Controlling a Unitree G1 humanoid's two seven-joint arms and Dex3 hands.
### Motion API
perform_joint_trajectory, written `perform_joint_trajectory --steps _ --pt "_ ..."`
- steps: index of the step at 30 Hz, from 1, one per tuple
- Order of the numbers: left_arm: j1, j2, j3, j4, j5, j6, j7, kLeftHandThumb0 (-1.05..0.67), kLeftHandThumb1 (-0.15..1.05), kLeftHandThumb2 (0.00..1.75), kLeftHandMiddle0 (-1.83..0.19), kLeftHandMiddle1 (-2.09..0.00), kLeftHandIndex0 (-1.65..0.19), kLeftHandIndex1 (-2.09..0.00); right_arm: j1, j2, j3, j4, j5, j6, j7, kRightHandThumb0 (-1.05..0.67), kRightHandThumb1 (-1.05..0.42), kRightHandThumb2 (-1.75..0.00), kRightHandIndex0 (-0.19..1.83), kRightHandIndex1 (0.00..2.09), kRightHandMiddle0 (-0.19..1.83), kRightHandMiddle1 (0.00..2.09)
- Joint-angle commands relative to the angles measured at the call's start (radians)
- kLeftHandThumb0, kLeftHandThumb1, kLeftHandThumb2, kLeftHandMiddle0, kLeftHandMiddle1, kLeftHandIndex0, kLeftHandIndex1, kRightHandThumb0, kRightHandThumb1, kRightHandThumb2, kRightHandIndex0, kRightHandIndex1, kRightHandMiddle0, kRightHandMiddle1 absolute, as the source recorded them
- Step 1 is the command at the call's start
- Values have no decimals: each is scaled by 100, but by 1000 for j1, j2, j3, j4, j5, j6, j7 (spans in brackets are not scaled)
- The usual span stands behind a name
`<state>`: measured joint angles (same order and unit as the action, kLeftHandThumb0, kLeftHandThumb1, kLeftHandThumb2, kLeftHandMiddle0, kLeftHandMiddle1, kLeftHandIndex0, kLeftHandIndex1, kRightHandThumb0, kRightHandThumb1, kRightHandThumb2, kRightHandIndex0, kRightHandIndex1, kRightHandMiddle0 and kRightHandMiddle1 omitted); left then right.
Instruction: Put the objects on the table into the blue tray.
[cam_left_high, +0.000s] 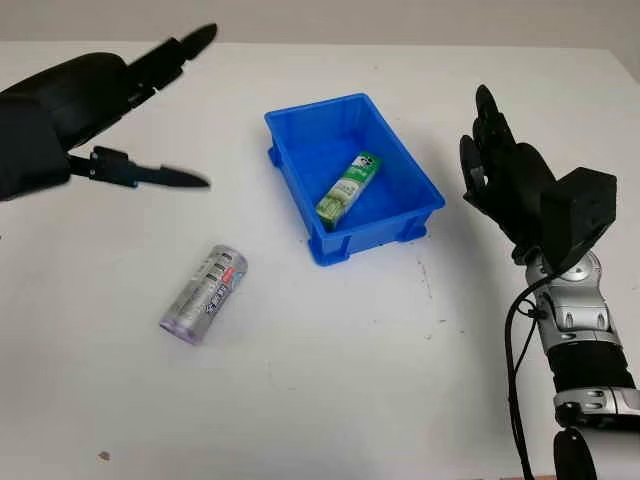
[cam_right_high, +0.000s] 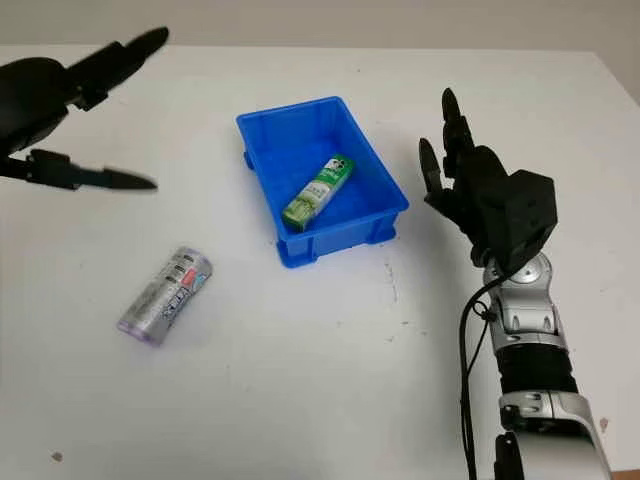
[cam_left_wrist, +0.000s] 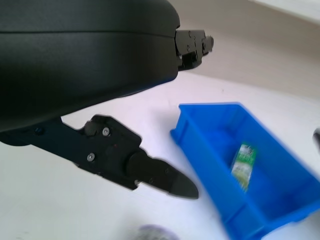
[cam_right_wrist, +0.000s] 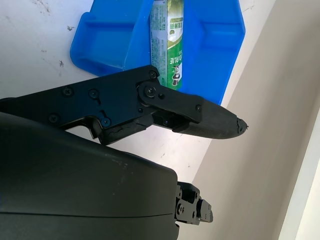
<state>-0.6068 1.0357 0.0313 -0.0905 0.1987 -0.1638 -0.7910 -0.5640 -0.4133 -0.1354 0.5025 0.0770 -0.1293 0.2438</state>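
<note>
While both hands hang above the bench, nothing is held in either.
Left fingers: spread, one long finger reaching toward the middle of the bench and the other pointing up and away from it, with open air between them.
Left hand: open, raised above the far left part of the bench, well apart from the can and from the tray.
Right fingers: straight and pointing away from the robot, holding nothing.
Right hand: open, upright over the right side of the bench, near the tray's right wall but not touching it.
Silver can: lying on its side on the bench, nearer the robot than the left hand, to the left of the tray and apart from it; the label carries a red patch and dark print, and its purple end faces the robot.
Blue tray: a rectangular tub standing at the middle of the bench, set at a slant to the bench edge.
Green and white tube box: lying flat inside the blue tray, diagonally across its floor, toward the near left corner.
Bench: white, with a few small dark specks and scuffs on the near part.
</note>
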Motion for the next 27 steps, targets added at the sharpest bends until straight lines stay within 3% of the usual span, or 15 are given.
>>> perform_joint_trajectory --steps 1,8,9,11,15,18,21,24,27 --pt "-25 45 -15 14 55 -109 14 -23 77 5 9 -7 6 -8 -17 3 0 6 -8 -3 -3 -64 -105 -69 -19 0 -19 0" --pt "-132 120 -67 194 290 -633 173 -28 80 6 10 -5 8 -6 -20 1 6 -4 -38 12 -14 -66 -105 -67 -19 0 -19 0" --pt "-156 123 -70 223 344 -714 226 -29 82 7 9 -5 8 -6 -20 1 7 -5 -43 13 -18 -65 -105 -67 -19 0 -19 0" --pt "-214 126 -79 286 461 -874 342 -13 99 14 4 -7 3 -7 -22 4 6 4 -42 9 -14 -65 -105 -67 -19 0 -19 0" --pt "-354 124 -104 402 745 -1116 612 -3 104 23 2 -6 0 -7 -26 11 8 9 -48 9 -18 -65 -105 -67 -19 0 -19 0" --pt "-436 138 -155 424 989 -1174 866 -16 105 20 0 -6 0 -7 -31 19 6 16 -49 8 -26 -64 -105 -66 -19 0 -19 0" --pt "-492 161 -232 426 1140 -1188 1048 -21 105 19 -1 -6 1 -6 -37 22 9 26 -56 2 -30 -64 -105 -65 -19 0 -19 0" --pt "-522 176 -295 426 1201 -1207 1147 -27 105 19 -1 -6 1 -6 -41 27 9 31 -59 3 -33 -63 -105 -65 -19 0 -19 0" --pt "-548 185 -338 441 1187 -1250 1134 -26 105 25 2 -5 3 -5 -41 30 12 29 -70 3 -43 -65 -105 -65 -19 0 -19 0"
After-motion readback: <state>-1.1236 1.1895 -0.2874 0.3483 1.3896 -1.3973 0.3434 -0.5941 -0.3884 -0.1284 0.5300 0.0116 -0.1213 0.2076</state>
